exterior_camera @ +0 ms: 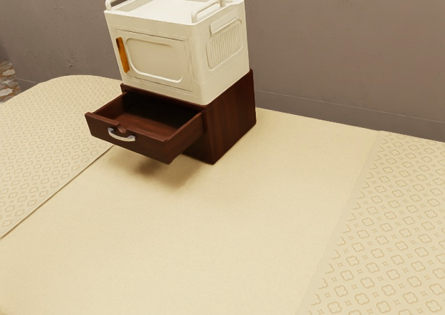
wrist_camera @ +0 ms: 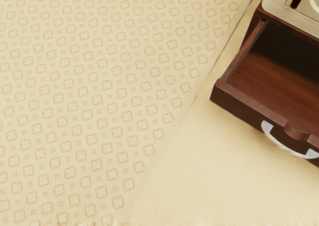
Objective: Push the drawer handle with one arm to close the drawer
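One open drawer (exterior_camera: 147, 145) with silver handle (exterior_camera: 122, 138)

Way in — over cloth (exterior_camera: 208, 238) to handle (exterior_camera: 122, 137) | blocked behind — white cabinet (exterior_camera: 160, 58) atop brown case (exterior_camera: 233, 117)

The drawer (exterior_camera: 167, 150) is dark reddish brown, its handle (exterior_camera: 122, 135) silvery; the box (exterior_camera: 160, 59) is off-white; the cream bench (exterior_camera: 229, 224) carries quatrefoil-patterned bands.
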Robot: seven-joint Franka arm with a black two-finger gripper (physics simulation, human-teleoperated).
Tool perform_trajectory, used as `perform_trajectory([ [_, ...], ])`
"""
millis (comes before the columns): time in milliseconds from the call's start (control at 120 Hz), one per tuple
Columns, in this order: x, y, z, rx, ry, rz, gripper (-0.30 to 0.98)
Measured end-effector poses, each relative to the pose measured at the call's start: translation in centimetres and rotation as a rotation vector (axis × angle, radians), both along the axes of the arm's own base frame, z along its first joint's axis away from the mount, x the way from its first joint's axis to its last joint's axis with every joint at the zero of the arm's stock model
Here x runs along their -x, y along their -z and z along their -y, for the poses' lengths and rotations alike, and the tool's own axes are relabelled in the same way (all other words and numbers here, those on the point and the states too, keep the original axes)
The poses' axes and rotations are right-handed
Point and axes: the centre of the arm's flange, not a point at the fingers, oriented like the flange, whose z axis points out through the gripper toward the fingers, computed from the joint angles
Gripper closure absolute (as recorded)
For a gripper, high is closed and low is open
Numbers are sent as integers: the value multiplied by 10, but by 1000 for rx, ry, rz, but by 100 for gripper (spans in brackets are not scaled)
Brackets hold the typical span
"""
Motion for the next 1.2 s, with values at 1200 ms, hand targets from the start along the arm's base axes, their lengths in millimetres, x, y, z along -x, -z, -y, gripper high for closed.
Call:
perform_trajectory([
  [1200, -129, 420, 65, 38, 470, -237, 3],
])
